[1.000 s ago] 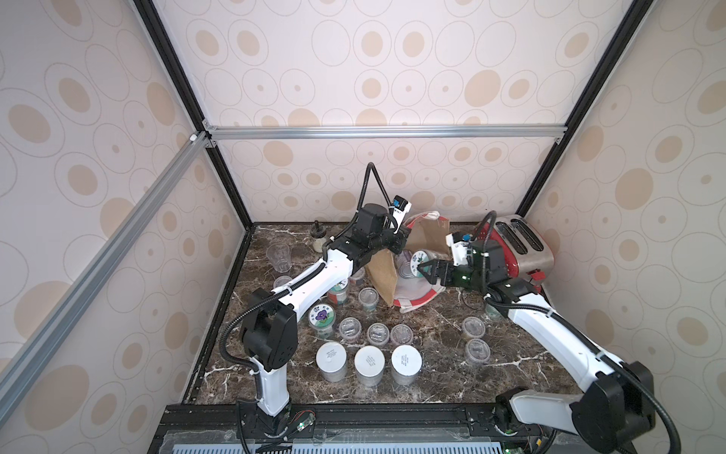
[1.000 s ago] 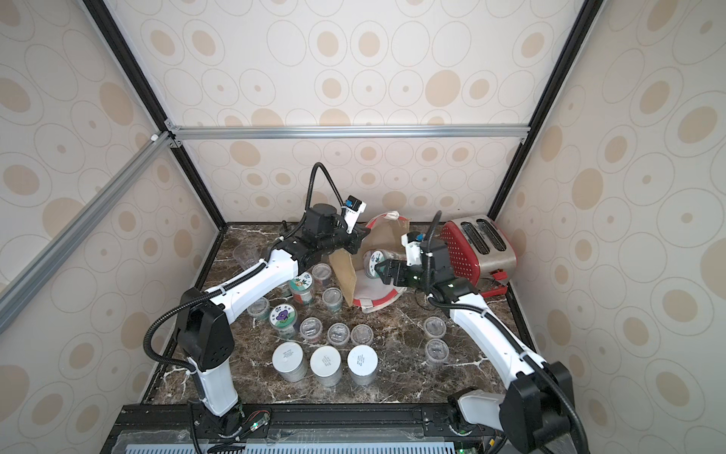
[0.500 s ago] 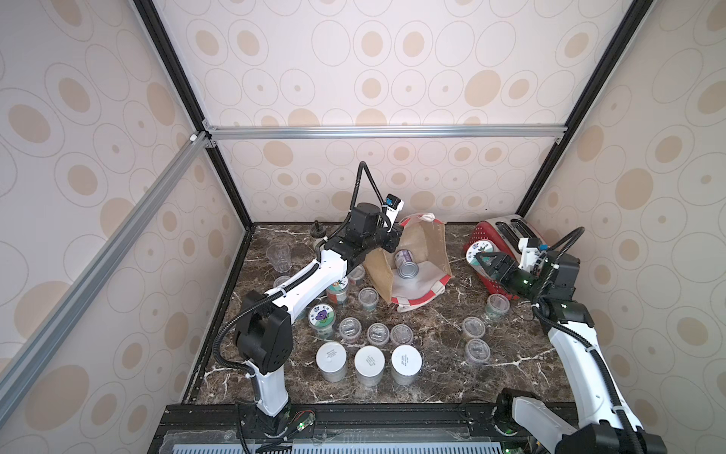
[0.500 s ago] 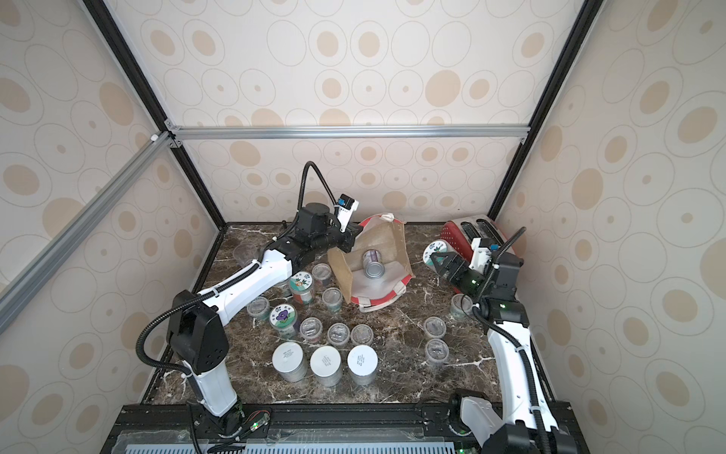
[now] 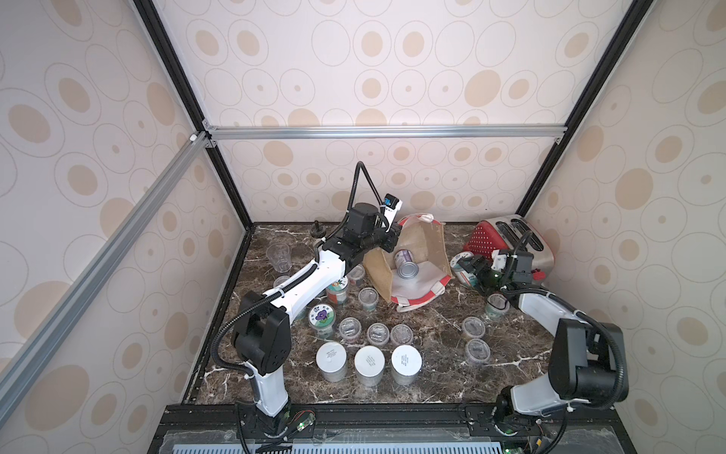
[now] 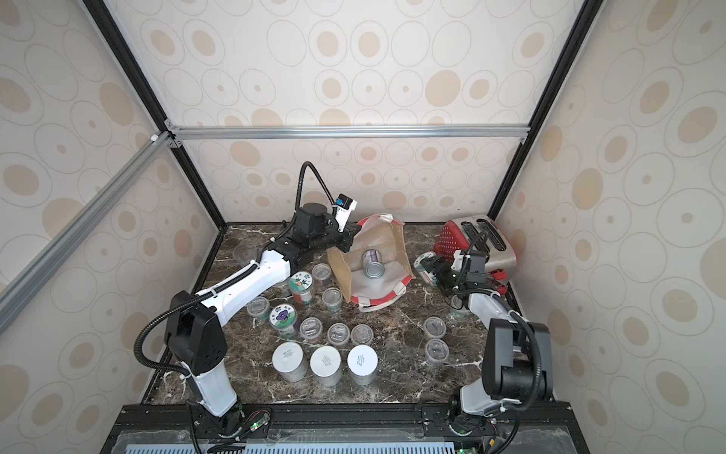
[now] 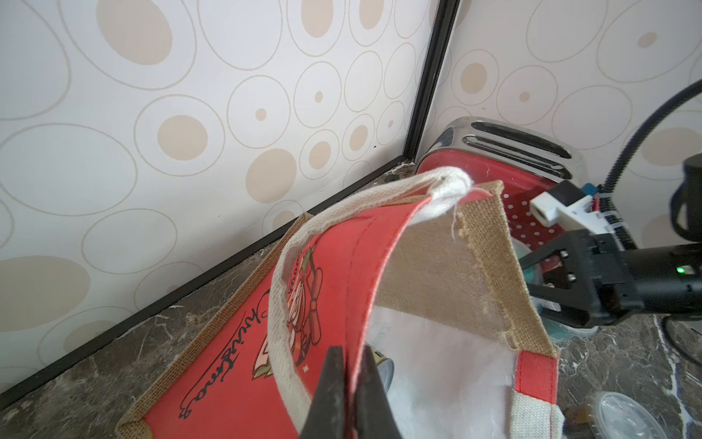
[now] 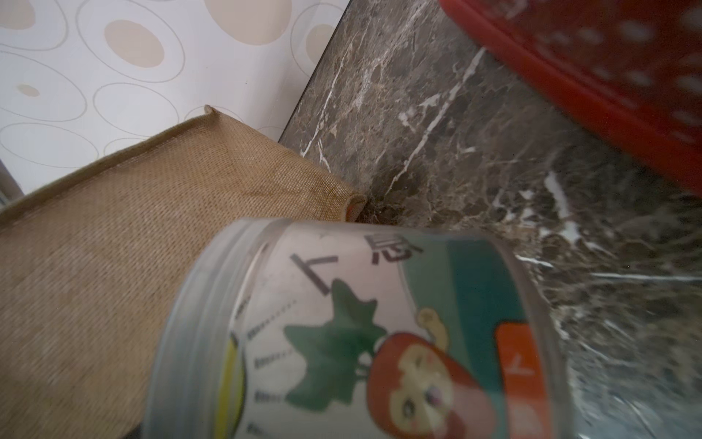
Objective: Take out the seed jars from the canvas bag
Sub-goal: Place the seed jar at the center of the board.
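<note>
The right gripper (image 5: 468, 273) has its jaws wide around a labelled seed jar (image 8: 361, 330). It carries the jar nearly upright, just beside the canvas bag (image 5: 426, 247) on the toaster (image 5: 510, 236) side, with the lid end up and tilted a little toward the bag. I judge the jar needs only a little straightening before it is set down. Free marble (image 5: 455, 243) lies between bag and toaster, and three short jars (image 5: 473, 327) stand in front of it. The left gripper (image 7: 349, 357) is closed on the bag's red rim and holds the mouth open. A metal can lies inside the bag.
</note>
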Tool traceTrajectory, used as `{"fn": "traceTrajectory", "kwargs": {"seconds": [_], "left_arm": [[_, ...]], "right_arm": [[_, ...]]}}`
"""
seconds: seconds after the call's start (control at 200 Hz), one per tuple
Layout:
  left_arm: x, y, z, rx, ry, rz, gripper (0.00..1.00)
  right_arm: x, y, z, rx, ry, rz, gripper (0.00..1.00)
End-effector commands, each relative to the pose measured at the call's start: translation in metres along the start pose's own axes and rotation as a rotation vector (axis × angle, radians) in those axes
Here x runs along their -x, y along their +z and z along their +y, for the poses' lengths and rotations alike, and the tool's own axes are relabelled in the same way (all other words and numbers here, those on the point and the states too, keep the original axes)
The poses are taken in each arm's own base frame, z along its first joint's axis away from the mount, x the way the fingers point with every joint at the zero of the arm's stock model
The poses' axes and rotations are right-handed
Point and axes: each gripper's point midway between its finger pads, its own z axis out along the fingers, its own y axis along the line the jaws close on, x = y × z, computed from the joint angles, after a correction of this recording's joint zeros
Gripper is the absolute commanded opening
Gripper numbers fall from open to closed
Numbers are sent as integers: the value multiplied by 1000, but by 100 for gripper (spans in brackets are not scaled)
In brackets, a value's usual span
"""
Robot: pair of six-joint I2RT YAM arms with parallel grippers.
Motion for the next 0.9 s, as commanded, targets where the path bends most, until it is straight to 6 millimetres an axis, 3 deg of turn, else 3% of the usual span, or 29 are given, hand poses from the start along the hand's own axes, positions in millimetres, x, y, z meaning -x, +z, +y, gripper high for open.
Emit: {"fn": "traceTrajectory", "kwargs": {"seconds": [0.0, 0.215, 0.44, 0.635, 0.895], "left_arm": [[28, -20, 2, 3, 31, -85, 0], [22, -22, 4, 4, 34, -83, 0], [26, -33, 6, 12, 38, -97, 0], [27, -36, 8, 17, 40, -97, 0], [27, -37, 7, 8, 32, -97, 0]], "right_arm": [[23, 17, 3, -43, 46, -103, 61], [19, 54, -6, -106, 54, -123, 60], [15, 90, -3, -31, 90, -90, 60], [12, 103, 0, 1, 129, -87, 60], [-6, 99, -35, -48, 228, -109, 65]]}}
